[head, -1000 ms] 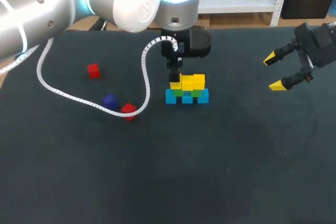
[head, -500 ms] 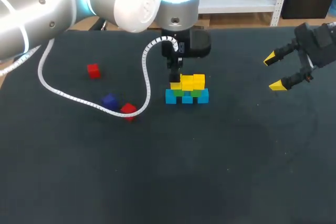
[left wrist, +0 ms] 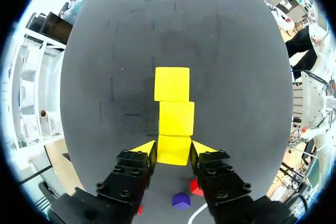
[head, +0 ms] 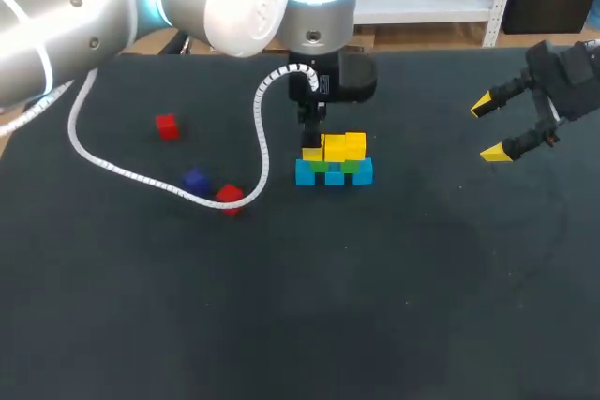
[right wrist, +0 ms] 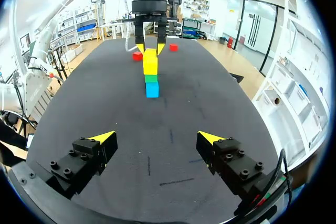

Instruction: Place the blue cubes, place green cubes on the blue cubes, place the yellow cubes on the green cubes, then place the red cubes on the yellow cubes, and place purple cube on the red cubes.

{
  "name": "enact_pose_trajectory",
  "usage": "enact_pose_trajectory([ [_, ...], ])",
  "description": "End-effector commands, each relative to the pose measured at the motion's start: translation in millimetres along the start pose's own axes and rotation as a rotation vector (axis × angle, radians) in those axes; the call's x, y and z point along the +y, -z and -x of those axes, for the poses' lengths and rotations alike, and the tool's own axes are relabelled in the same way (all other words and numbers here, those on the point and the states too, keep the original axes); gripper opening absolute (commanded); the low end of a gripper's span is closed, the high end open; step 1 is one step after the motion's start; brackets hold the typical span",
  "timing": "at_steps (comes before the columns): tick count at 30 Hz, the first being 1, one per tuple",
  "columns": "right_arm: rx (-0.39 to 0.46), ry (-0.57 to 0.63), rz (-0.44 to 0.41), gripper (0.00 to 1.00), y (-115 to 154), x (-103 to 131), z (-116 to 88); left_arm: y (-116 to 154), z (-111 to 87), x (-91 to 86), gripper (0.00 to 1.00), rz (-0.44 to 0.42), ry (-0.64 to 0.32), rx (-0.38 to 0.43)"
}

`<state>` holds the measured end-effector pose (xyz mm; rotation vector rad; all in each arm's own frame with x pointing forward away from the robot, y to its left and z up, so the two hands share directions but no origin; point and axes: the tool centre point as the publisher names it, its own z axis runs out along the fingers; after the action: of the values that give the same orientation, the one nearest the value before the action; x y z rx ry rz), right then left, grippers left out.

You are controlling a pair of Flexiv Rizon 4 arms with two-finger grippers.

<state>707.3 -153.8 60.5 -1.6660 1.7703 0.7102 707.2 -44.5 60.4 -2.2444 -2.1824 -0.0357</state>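
At the middle of the table (head: 394, 306), the left gripper (left wrist: 173, 147) stands over the left end of the stack (head: 335, 161). Its fingers are pressed against two sides of the end yellow cube (left wrist: 174, 153), which sits in line with two more yellow cubes (left wrist: 173, 100) atop the green cubes (head: 322, 166) and blue cubes (head: 335, 176). Well off to the stack's right, the right gripper (head: 488, 128) hangs above the table with its fingers spread wide, while a red cube (head: 167, 126), a second red cube (head: 229, 196) and the purple cube (head: 196, 180) lie loose to the stack's left, apart from both grippers.
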Motion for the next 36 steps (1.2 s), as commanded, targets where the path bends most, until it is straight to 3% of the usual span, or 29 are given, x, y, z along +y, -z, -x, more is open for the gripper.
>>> enact_pose_trajectory([
  [1,-0.002,0.001,0.0,1.0,0,0,0,0,0.9,3.0,0.4,-0.007,-0.002,0.002],
  [3,-0.002,0.001,0.0,1.0,0,0,0,0,1.0,3.1,0.42,-0.007,-0.001,0.001],
  [6,-0.002,0.001,0.0,1.0,0,0,0,2,0.0,3.3,0.53,-0.006,0.001,0.003],
  [9,-0.002,0.001,0.0,1.0,0,0,0,8,-3.2,1.5,1.0,-0.006,0.005,0.002],
  [20,-0.002,0.001,0.0,1.0,0,0,0,20,-32.7,-9.0,1.0,0.027,0.033,-0.013],
  [21,-0.002,0.001,0.0,1.0,0,0,0,18,-36.1,-9.4,0.91,0.023,0.04,-0.014],
  [22,-0.002,0.001,0.0,1.0,0,0,0,17,-38.6,-9.4,0.5,0.022,0.044,-0.01],
  [24,-0.002,0.001,0.0,1.0,0,0,0,14,-42.6,-8.6,0.39,0.022,0.044,-0.004],
  [25,-0.002,0.001,0.0,1.0,0,0,0,13,-43.9,-8.0,0.23,0.022,0.048,-0.007],
  [26,-0.002,0.001,0.0,1.0,0,0,0,12,-44.8,-7.1,0.0,0.025,0.047,-0.005],
  [36,-0.002,0.001,0.0,1.0,0,0,0,3,-42.0,-1.4,0.0,0.025,0.037,-0.012],
])
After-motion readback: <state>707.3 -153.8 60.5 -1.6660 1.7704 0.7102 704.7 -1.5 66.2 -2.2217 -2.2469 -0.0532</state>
